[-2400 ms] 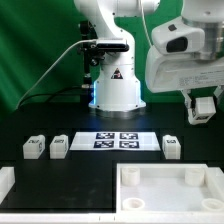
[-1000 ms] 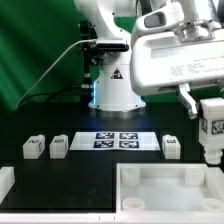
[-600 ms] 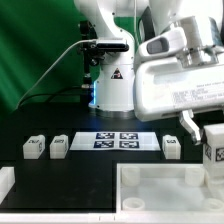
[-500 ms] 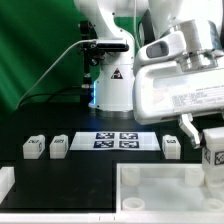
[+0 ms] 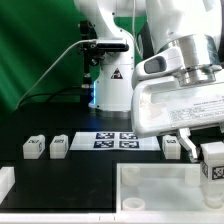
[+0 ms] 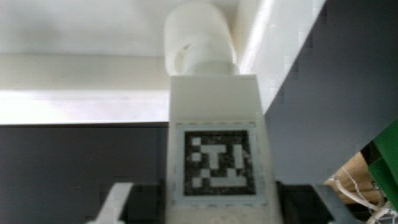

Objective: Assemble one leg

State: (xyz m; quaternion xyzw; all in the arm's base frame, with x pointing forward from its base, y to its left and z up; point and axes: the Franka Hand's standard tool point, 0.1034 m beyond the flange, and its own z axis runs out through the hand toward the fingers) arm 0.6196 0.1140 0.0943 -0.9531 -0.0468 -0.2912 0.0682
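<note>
1. Exterior view: the claw (image 5: 210, 156) is closed on the leg (image 5: 213, 172); leg upright, tag facing the camera, at the exterior view's right, over the far right part of the white panel (image 5: 150, 196); can't tell whether the leg touches the panel.
2. Wrist view only: the leg (image 6: 217, 130) is seen close up between the two fingers (image 6: 128, 206), pressed on both sides; tag sharp, rounded peg end pointing away; pale panel surface (image 6: 71, 70) and dark desk (image 6: 71, 150) behind it.
3. Exterior view only: first loose leg (image 5: 33, 148) and second loose leg (image 5: 59, 147) on the desk (image 5: 90, 170) at the exterior view's left; marker board (image 5: 119, 140) in the middle; third loose leg (image 5: 172, 147) just right of it.
4. The bulky wrist housing (image 5: 185, 100) hides the desk's far right; the third loose leg is partly covered by the claw.
</note>
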